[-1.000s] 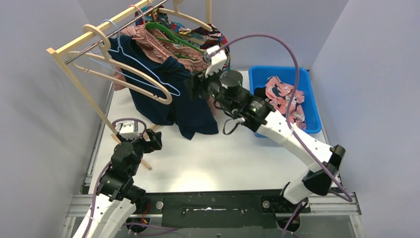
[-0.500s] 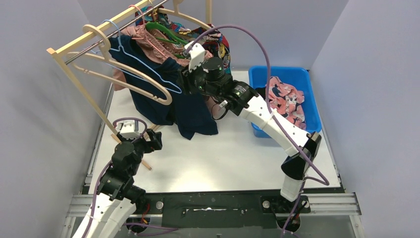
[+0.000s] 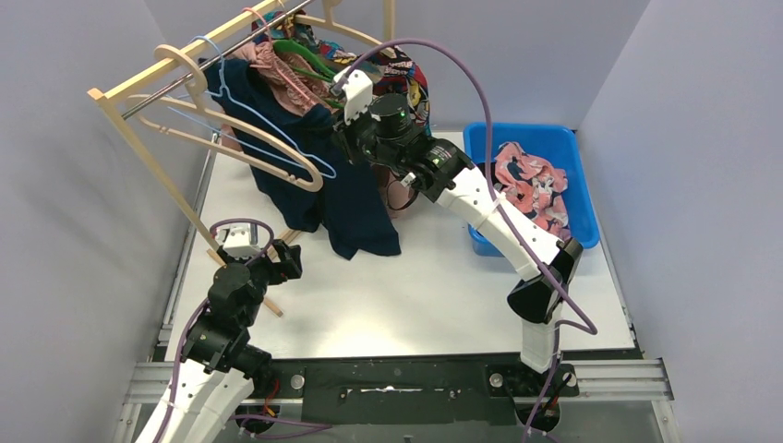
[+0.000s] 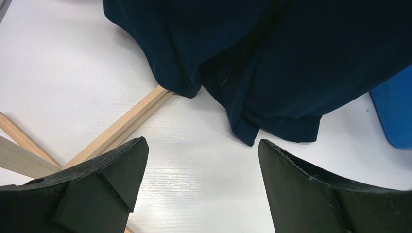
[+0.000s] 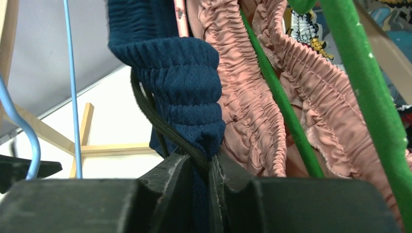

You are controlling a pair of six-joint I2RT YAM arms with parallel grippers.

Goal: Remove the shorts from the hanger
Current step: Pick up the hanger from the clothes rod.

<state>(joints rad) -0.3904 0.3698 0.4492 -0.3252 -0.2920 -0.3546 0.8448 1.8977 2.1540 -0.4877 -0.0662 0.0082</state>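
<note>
White tabletop and grey walls frame a crowded pale wooden garment rack. The right fingers are pressed together on the gathered waistband and black drawstring of the plain navy fabric shorts, which hang from the rack with their hems low near the tabletop.

The pinch looks shallow, so a pull could slip off or take only the cord. A hard tug might drag the thin blue wire hanger along, or tip the rack.

Dusty pink gathered shorts and a green hanger crowd just beside. The left fingers are spread wide, low by the rack's foot. A blue plastic bin sits to the right.
</note>
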